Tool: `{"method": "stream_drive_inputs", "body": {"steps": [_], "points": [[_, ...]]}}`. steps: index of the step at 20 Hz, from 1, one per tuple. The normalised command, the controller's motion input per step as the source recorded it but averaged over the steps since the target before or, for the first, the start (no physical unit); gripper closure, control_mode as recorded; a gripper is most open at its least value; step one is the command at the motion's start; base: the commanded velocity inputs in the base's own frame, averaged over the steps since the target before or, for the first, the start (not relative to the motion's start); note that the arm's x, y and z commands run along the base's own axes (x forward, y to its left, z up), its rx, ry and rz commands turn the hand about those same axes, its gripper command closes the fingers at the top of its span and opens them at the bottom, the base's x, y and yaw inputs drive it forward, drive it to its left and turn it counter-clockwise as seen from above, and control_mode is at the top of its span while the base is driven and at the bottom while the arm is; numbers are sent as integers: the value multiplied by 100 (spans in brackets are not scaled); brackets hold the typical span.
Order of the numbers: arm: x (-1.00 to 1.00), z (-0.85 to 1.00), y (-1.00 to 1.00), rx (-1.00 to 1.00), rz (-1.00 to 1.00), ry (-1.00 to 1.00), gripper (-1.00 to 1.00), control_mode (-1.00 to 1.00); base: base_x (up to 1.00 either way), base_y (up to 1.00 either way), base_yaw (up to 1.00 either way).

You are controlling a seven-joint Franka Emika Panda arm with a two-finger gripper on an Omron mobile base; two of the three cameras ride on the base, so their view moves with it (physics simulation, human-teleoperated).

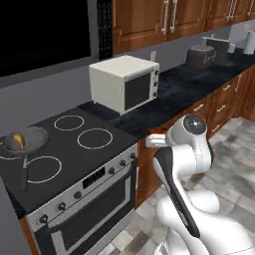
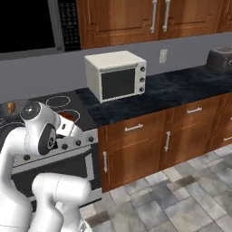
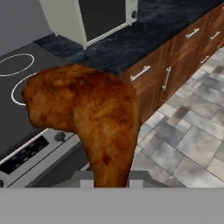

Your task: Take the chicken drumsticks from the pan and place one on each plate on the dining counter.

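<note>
Tool pinches the reddish-brown drumstick, meat hanging ahead of it. Carry level, slowly; second drumstick waits in pan.

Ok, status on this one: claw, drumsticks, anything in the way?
Claw shut on reddish-brown drumstick, carried over the stove's front edge. Golden drumstick sits in the pan. Nothing seen blocking.

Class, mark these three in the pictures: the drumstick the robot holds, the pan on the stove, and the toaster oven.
reddish-brown drumstick (image 3: pixel 87 118), hand view, on its meaty middle.
pan (image 1: pixel 37 142), left base view, on its right rim.
toaster oven (image 2: pixel 118 83), right base view, on its dark door glass.
</note>
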Motion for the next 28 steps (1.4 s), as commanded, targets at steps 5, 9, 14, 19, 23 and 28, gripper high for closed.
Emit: {"method": "stream_drive_inputs", "body": {"steps": [5, 9, 14, 19, 23, 28], "points": [[0, 0, 0, 0, 0, 0, 100, 100, 0, 17, -100], [0, 0, 0, 0, 0, 0, 100, 100, 0, 16, -100], [0, 0, 0, 0, 0, 0, 100, 100, 0, 14, -100], [0, 0, 0, 0, 0, 0, 100, 100, 0, 13, -100], [0, 0, 0, 0, 0, 0, 100, 100, 0, 11, -100], [0, 0, 0, 0, 0, 0, 100, 100, 0, 9, -100]]}}
